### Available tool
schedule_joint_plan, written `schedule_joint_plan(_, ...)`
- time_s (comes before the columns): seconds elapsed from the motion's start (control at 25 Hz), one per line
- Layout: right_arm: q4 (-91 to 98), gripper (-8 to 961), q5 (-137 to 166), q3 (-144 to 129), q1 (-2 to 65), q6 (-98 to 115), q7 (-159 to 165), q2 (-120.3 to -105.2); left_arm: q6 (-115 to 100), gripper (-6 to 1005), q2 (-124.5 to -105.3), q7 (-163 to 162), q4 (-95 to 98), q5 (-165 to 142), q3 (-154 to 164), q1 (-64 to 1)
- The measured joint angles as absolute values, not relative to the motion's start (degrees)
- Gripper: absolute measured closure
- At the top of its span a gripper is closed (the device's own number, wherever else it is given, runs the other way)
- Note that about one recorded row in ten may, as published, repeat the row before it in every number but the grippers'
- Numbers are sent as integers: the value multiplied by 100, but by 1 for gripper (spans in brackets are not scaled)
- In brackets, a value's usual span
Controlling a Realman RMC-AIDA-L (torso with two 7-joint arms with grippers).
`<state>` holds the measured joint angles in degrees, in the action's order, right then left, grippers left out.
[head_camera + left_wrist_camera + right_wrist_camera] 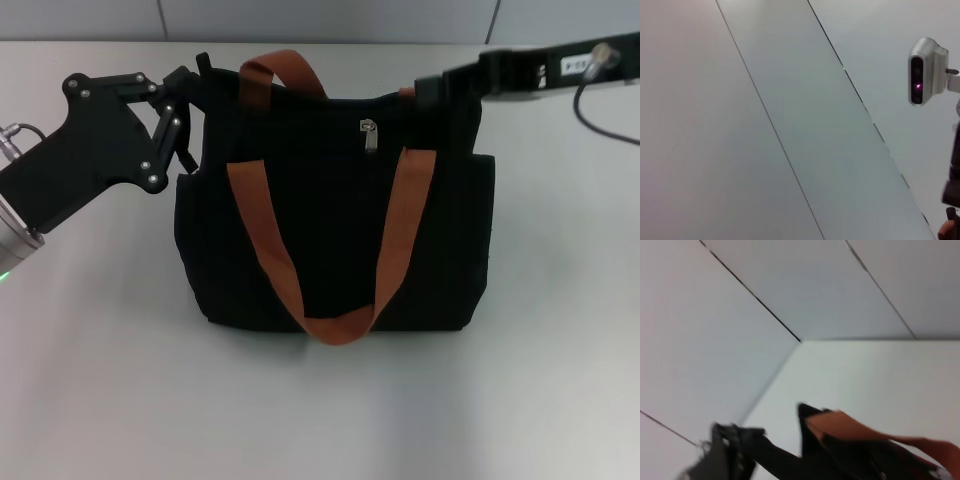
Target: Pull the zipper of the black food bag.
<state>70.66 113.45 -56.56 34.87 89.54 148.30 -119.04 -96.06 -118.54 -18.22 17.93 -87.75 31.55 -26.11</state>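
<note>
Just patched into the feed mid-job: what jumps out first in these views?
The black food bag stands mid-table, its rust-brown handles draped down the front. The silver zipper hangs at the middle of its top edge. The left claw is at the bag's upper left corner and the right claw at its upper right corner; neither is on the zipper.

Even soft light; right wrist blurred
</note>
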Motion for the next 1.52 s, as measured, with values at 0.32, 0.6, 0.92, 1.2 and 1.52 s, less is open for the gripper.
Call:
schedule_joint_plan(0.32,6315,833,10954,-5505,3812,9160,14652,-11711,-9606,976,-11857,-1878,1792,-8689,3156,-2635)
schedule_joint_plan(0.6,6141,619,11321,-5600,4105,9215,14670,-11734,-9596,976,-11857,-1950,1792,-8576,3156,-2693)
schedule_joint_plan(0.92,5953,619,11543,-5748,4300,9159,14700,-11768,-9580,976,-11862,-1959,1779,-8569,3187,-2743)
schedule_joint_plan(1.2,5884,623,11780,-5935,4503,8862,14699,-11843,-9654,976,-11865,-1960,1731,-8567,3208,-2759)
schedule_joint_plan(1.52,5870,649,11821,-6379,4606,8448,14738,-11904,-9719,976,-11865,-1960,1731,-8567,3208,-2765)
